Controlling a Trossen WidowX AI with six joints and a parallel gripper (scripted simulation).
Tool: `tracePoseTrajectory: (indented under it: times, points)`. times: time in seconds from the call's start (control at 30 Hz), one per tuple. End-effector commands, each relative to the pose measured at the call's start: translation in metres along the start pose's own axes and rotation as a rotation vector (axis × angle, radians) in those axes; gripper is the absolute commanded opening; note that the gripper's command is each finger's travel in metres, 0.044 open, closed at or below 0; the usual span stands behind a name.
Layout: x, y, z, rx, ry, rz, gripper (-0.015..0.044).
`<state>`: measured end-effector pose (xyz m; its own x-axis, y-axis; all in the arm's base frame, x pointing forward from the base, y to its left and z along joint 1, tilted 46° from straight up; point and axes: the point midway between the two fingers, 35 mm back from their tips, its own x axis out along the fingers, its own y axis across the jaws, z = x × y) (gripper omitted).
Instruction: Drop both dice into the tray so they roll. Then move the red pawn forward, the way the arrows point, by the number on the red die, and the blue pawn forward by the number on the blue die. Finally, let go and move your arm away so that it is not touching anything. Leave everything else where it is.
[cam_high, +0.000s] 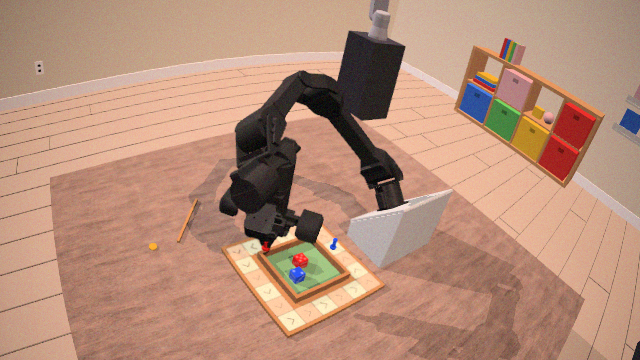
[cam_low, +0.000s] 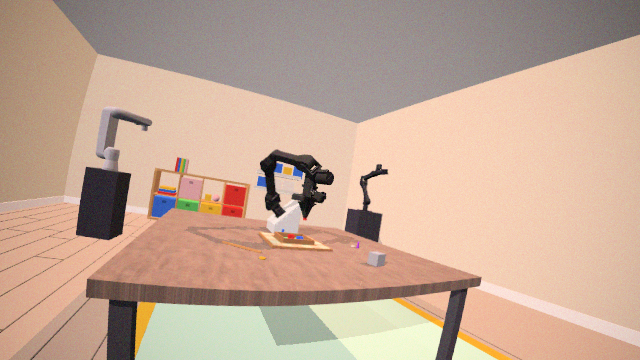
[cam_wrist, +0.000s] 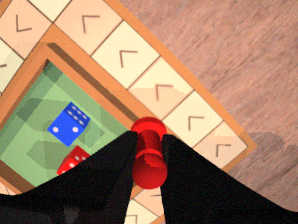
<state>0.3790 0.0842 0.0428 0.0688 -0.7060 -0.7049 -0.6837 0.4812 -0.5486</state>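
Note:
My gripper (cam_high: 265, 243) (cam_low: 305, 216) (cam_wrist: 148, 143) is shut on the red pawn (cam_high: 265, 247) (cam_low: 305, 219) (cam_wrist: 149, 172) and holds it in the air above the board (cam_high: 308, 312) (cam_wrist: 125, 57). The red die (cam_high: 300, 260) (cam_low: 291, 236) (cam_wrist: 75, 159) and the blue die (cam_high: 297, 275) (cam_low: 299, 238) (cam_wrist: 69, 127) lie in the green-floored tray (cam_high: 322, 288) (cam_wrist: 95, 92). The wrist view shows a two-pip and a six-pip face on the blue die; a finger partly hides the red die. The blue pawn (cam_high: 334, 244) (cam_low: 283, 230) stands on the board's far side.
A white slanted block (cam_high: 407, 232) stands by the arm's base, beside the board. An orange stick (cam_high: 187, 221) (cam_low: 242, 246) and a small yellow disc (cam_high: 153, 246) (cam_low: 262, 258) lie off the board. A grey cube (cam_low: 376, 259) and a purple piece (cam_low: 357, 245) show in the exterior view.

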Motion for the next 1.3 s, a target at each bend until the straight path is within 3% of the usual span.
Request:
tracePoseTrajectory:
  times: [0.0,0.7,1.27]
  points:
    - [0.009,0.026,0.007,-0.013,0.003,0.007,0.0]
    - [0.065,0.144,0.004,-0.013,0.005,0.008,0.0]
    - [0.103,0.147,0.002,-0.013,0.006,0.006,0.0]
